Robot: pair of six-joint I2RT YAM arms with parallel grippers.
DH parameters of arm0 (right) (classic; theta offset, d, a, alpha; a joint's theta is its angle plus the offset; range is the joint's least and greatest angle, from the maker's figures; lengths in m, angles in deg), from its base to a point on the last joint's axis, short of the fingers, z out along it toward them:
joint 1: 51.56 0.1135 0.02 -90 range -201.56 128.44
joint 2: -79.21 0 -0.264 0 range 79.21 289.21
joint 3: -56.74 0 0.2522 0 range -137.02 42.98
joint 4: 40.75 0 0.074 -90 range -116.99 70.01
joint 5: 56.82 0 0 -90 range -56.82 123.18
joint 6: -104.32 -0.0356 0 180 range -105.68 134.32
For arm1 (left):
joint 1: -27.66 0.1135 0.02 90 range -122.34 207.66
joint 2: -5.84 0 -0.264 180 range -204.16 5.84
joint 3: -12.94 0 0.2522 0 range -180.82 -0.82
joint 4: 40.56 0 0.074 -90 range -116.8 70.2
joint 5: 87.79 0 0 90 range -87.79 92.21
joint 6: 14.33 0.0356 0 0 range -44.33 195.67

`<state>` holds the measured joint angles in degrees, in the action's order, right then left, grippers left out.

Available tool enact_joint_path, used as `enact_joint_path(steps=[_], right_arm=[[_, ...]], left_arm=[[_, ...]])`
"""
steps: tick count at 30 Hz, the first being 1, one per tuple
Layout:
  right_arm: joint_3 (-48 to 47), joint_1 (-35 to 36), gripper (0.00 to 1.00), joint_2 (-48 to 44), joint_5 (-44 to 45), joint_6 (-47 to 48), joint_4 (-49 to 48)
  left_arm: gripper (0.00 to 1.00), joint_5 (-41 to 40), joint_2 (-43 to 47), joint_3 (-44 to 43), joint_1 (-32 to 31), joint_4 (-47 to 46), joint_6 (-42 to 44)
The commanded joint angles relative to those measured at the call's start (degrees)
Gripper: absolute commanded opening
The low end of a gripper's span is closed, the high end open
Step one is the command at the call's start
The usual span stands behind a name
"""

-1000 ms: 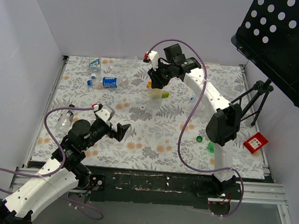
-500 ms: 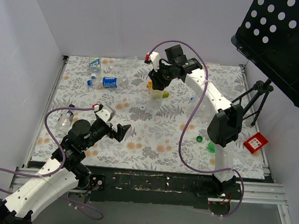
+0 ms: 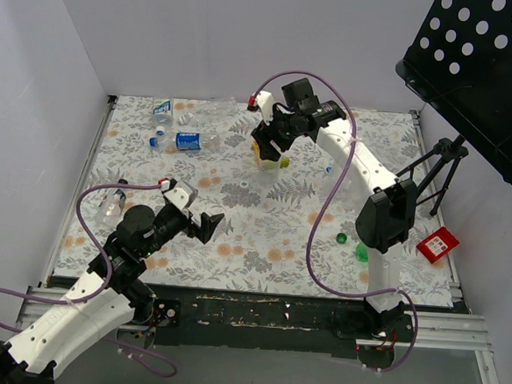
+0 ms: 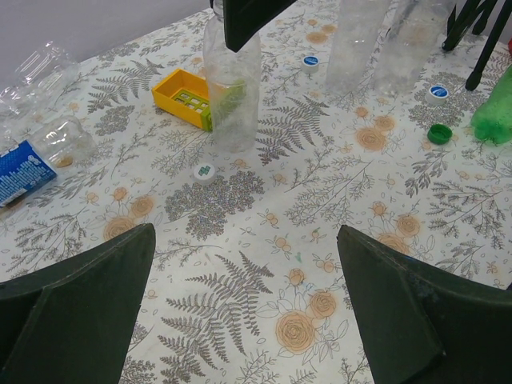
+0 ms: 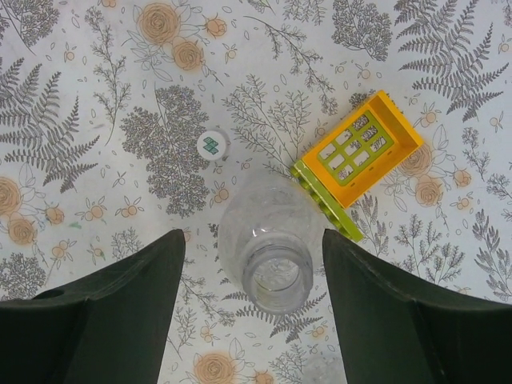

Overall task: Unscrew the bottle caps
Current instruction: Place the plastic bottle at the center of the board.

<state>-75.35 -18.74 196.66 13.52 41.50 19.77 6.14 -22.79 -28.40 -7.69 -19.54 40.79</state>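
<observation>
Standing open-mouthed clear bottle (image 5: pixel 268 248) beside yellow block (image 5: pixel 364 156)

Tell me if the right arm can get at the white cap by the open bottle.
Probably yes. The cap lies alone on bare cloth beside the bottle, nothing covering it, and the right arm hangs just above with jaws open. Only the upright bottle stands close.

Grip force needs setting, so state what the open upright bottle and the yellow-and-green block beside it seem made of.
Clear uncapped upright bottle: looks like thin transparent plastic, glossy; the flowered table cover shows through its wall. Yellow-and-green rectangular block: probably hard opaque moulded plastic, smooth, with crisp edges and a grid of recesses.
</observation>
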Motion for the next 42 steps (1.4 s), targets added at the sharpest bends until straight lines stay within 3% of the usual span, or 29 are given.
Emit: enact_joint_path(steps=[1, 20, 31, 34, 42], right_arm=[[-2.26, 0.23, 0.79, -4.07, 0.59, 0.24, 0.52], [-0.95, 0.14, 0.84, -12.32, 5.16, 1.74, 0.52], [9.94, -0.3, 0.86, -24.54, 5.78, 2.97, -1.41], [14.42, -1.87, 0.86, -28.93, 1.49, 3.58, -2.2], [35.66, -14.17, 0.93, -45.97, -24.08, -0.98, -13.26]], left_arm=[[0.98, 0.65, 0.76, 0.5, 0.2, -1.03, 0.68], [0.98, 0.38, 1.64, 0.77, 0.2, -1.38, -0.46], [0.98, -1.99, 0.85, 0.5, 0.28, -1.64, -3.62], [0.98, -5.31, -0.55, -0.02, 0.55, -1.73, -5.81], [0.98, -5.77, -6.26, -4.32, 2.22, 0.2, -11.08]])
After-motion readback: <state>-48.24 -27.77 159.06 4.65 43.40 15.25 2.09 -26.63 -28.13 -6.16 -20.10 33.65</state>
